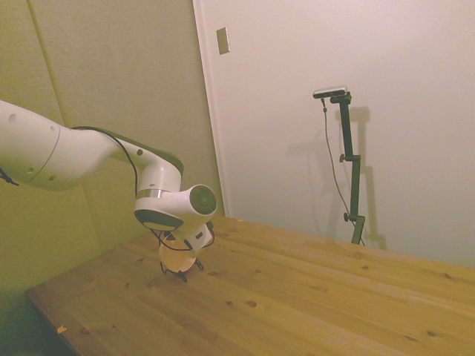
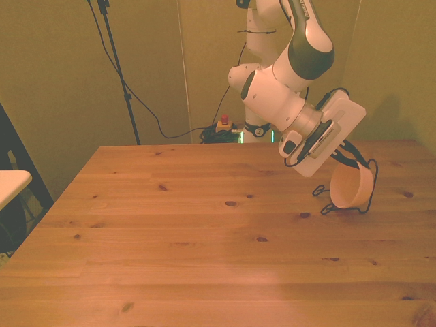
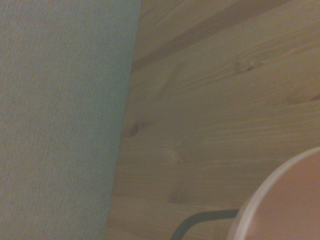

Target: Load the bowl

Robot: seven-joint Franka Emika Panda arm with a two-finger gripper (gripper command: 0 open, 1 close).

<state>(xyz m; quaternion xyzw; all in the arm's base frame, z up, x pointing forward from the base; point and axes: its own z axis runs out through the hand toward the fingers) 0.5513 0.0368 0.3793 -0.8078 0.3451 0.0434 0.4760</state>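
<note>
The small, smooth, pale pink-peach plastic-looking bowl (image 2: 350,187) stands on its edge inside a thin black wire rack (image 2: 368,178) near the wooden table's (image 2: 204,238) far corner at the front view's right. The white arm's gripper (image 2: 338,155) sits right above it, and its fingers reach down to the bowl, but I cannot tell whether it grips the rim. The bowl looks light, stiff and slippery; the rim seems the natural hold. The side view shows most of the bowl (image 1: 177,258) below the wrist, while the wrist view shows only its rim (image 3: 280,200) and one wire.
</note>
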